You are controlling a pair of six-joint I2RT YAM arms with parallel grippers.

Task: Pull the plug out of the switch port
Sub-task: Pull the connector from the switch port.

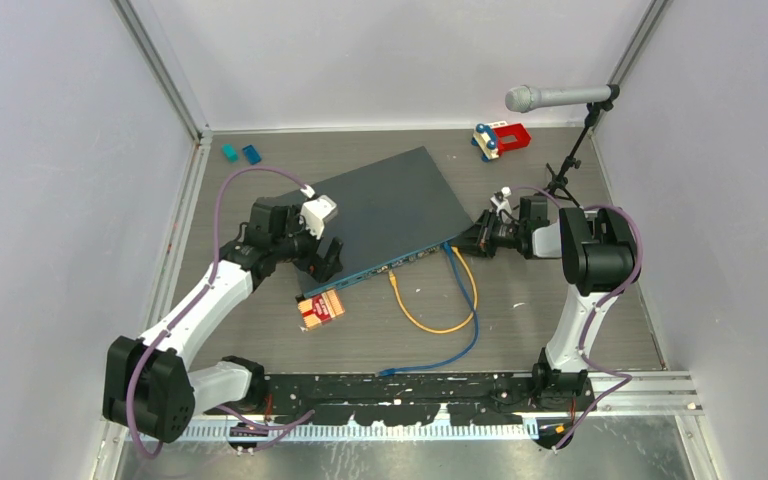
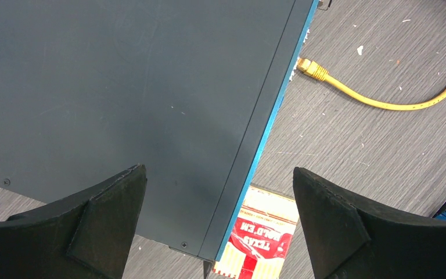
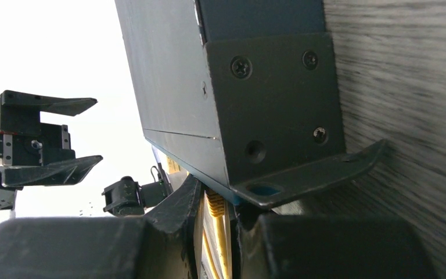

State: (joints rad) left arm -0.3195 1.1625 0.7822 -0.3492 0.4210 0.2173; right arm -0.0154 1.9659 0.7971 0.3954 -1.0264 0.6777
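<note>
Switch, a wide flat dark slate-grey box w/ thin teal-blue front edge, is lying at an angle mid-counter on the grey wood-grain counter, front edge facing the arms.

R gripper is reaching in low at the switch's front-right corner, next to the black mounting bracket. Its fingers are standing close together w/ a yellow plastic plug between them, appearing to pinch it. The plug is sitting right at the front edge; can't tell if it's seated in a port.

The yellow cable is looping over the counter. Its other end is lying just beside the front edge further left.

A blue cable is running from the front edge near the R gripper down toward the arm bases.

L gripper is hanging spread wide over the switch's near-left corner, gripping nothing.

A red-and-cream card pack is lying just off that corner, partly under the L gripper in the wrist view.

At the back: a grey mic on a stand, a red-blue toy and two small teal and blue blocks.
</note>
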